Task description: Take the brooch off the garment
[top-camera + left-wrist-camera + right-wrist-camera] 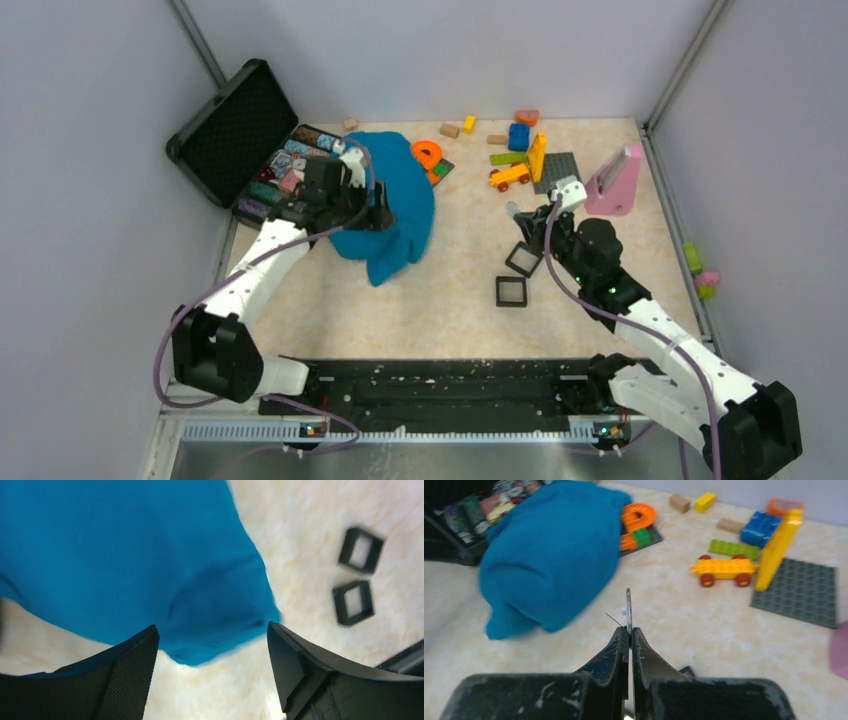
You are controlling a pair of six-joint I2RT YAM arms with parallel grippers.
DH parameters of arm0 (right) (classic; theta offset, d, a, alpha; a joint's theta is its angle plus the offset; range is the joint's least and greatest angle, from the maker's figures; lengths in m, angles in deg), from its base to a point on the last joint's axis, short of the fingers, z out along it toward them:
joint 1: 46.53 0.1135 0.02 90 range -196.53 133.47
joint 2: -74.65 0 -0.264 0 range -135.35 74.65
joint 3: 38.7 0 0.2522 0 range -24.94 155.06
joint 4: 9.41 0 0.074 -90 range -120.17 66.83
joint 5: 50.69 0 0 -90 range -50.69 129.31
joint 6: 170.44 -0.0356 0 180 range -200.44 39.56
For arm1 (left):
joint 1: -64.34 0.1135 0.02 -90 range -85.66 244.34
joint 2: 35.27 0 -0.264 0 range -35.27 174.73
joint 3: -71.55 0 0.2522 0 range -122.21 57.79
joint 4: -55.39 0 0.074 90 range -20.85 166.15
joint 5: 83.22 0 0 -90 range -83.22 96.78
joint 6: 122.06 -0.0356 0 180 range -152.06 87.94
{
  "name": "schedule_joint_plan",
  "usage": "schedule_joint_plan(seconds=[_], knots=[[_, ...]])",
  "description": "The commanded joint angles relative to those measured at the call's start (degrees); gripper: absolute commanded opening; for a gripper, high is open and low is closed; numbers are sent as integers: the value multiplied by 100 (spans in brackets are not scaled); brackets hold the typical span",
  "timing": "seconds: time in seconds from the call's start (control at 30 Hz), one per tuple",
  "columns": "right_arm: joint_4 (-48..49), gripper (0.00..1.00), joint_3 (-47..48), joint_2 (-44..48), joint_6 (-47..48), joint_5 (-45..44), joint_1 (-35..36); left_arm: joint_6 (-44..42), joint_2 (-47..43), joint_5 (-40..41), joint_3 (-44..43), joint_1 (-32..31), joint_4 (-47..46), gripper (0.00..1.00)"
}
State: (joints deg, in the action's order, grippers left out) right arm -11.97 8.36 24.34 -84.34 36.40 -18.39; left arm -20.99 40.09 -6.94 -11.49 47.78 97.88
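brooch (628,609): small pale disc seen edge-on, with a thin pin (613,619) jutting toward the garment (549,555). it is off the garment and to its right, above bare counter (674,625). judged free of the cloth.

right hand (629,630): fingers pressed together, pinching the brooch by its lower edge. it is held clear of the garment, likely so the pin cannot snag the cloth.

left hand (212,655): fingers spread, gripping nothing, above the garment's lower lobe, moving quickly. contact cannot be told.

two black square frames (353,602): flat on the counter, right of the garment.

remaining, as judged: set the brooch down away from the garment.
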Motion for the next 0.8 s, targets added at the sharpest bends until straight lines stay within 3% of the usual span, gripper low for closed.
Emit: schedule_joint_plan(seconds=[0.0, 0.17, 0.3, 0.4, 0.5, 0.63, 0.77], knots=[[-45, 0, -49, -29, -942, 1579, -62, 429, -405, -720, 784, -14, -664, 88], [-282, 0, 139, -23, -1627, 2686, -63, 1123, -1319, -2228, 2334, -49, -3478, 89], [-419, 0, 317, -235, -1833, 3434, -59, 2071, -1344, -3292, 3465, -120, -6071, 91], [-160, 0, 388, -479, -2019, 4171, -63, 2603, -984, -3848, 3857, -233, -7606, 78], [398, 0, 318, -645, -2346, 4758, -59, 2862, -630, -4195, 3995, -413, -8590, 67], [856, 0, 275, -725, -2655, 5164, -63, 3140, -398, -4348, 4243, -654, -9740, 66], [650, 0, 390, -794, -2583, 5291, -62, 3085, -271, -4326, 4387, -876, -9942, 62]])
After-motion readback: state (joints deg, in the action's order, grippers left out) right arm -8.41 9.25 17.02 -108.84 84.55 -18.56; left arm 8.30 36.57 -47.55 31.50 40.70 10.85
